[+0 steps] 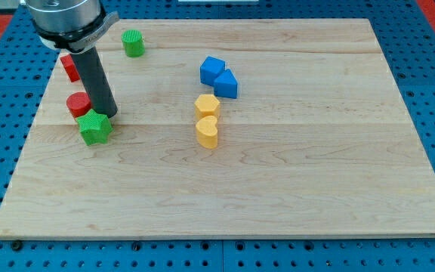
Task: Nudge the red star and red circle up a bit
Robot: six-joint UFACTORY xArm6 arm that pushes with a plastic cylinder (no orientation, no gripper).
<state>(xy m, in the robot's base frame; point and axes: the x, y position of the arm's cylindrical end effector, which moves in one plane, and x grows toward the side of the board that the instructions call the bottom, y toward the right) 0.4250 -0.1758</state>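
Observation:
A red circle block (78,103) sits at the view's left of the wooden board (293,166). A second red block (69,68), partly hidden behind my rod, lies above it; its shape cannot be made out, it may be the red star. My tip (109,118) rests just right of the red circle and touches the upper right of a green star (95,128), which lies directly below the red circle.
A green cylinder (133,43) stands near the view's top left. Two blue blocks (212,70) (226,84) sit together at the top centre. Two yellow blocks (206,105) (208,131) lie stacked in line below them.

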